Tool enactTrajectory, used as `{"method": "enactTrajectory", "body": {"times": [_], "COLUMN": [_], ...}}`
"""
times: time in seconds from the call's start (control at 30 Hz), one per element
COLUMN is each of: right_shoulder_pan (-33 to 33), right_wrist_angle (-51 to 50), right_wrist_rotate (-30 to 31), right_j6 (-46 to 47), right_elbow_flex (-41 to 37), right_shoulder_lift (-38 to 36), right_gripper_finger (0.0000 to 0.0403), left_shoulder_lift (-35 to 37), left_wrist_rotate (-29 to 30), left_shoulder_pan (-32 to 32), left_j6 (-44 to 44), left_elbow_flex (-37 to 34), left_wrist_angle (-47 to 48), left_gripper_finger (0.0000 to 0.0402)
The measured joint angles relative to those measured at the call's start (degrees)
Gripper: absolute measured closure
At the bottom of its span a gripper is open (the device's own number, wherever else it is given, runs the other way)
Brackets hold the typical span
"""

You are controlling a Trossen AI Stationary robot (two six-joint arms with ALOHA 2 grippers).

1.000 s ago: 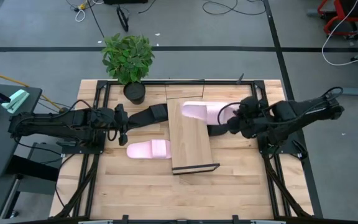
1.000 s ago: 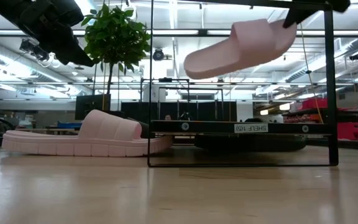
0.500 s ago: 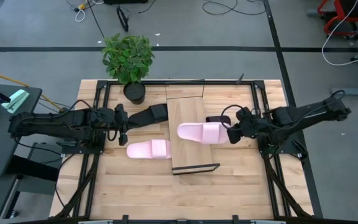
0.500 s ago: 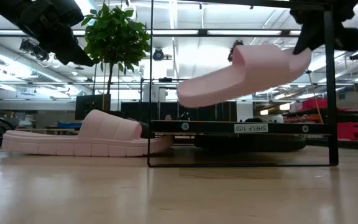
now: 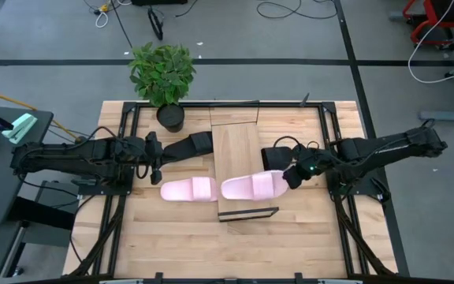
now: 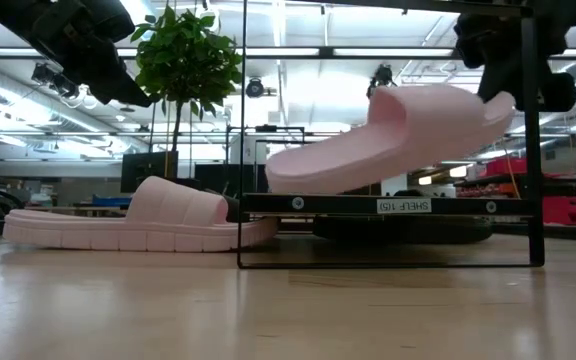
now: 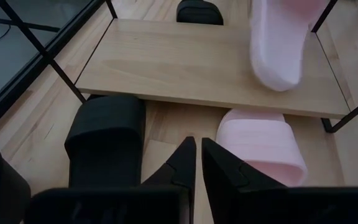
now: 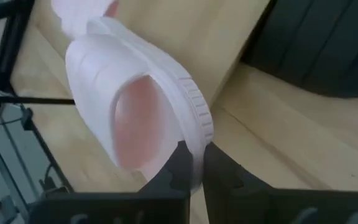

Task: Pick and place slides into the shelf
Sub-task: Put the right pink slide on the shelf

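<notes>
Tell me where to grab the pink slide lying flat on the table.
Pinch the heel edge of the pink slide on the table, coming from the left hand side. It lies sole down, toe against the shelf, strap humped up; the heel rim is the thin free edge.

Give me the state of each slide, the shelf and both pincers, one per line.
Held pink slide: tilted, heel low over the shelf board.
Second pink slide: flat on the table.
Black slides: flat on the table.
Shelf: upright.
Right pincer: shut on the held pink slide.
Left pincer: shut, empty.
</notes>
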State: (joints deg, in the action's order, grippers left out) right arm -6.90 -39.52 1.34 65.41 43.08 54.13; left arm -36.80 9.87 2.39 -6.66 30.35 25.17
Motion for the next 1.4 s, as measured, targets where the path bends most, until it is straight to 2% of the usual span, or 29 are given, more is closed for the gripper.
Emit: {"method": "enactTrajectory", "body": {"times": [0.2, 0.37, 0.73, 1.03, 1.4], "right_shoulder_pan": [2.76, 2.6, 2.63, 2.63, 2.63], "right_wrist_angle": [6.83, 7.93, 7.88, 7.95, 7.95], "right_wrist_rotate": [-5.06, -7.93, -9.49, -11.03, -11.08], "right_j6": [-1.09, -1.1, -1.66, -2.7, -3.72], "right_elbow_flex": [-1.62, -1.67, -1.69, -1.69, -1.69], "right_shoulder_lift": [0.55, 1.07, 4.66, 8.05, 8.65], "right_gripper_finger": [0.0385, 0.0385, 0.0385, 0.0385, 0.0385], "left_shoulder_lift": [0.02, 0.01, 0.0, 0.01, 0.0], "left_wrist_rotate": [0.0, 0.01, 0.02, 0.02, 0.01], "left_shoulder_pan": [0.0, 0.01, 0.01, 0.01, 0.0], "left_j6": [0.05, 0.68, 1.07, 1.06, 1.05], "left_elbow_flex": [0.0, 0.0, 0.0, 0.0, 0.0], "left_wrist_angle": [0.02, -0.03, -0.09, -0.05, 0.02], "left_gripper_finger": [0.0379, 0.038, 0.0366, 0.0375, 0.0368]}}
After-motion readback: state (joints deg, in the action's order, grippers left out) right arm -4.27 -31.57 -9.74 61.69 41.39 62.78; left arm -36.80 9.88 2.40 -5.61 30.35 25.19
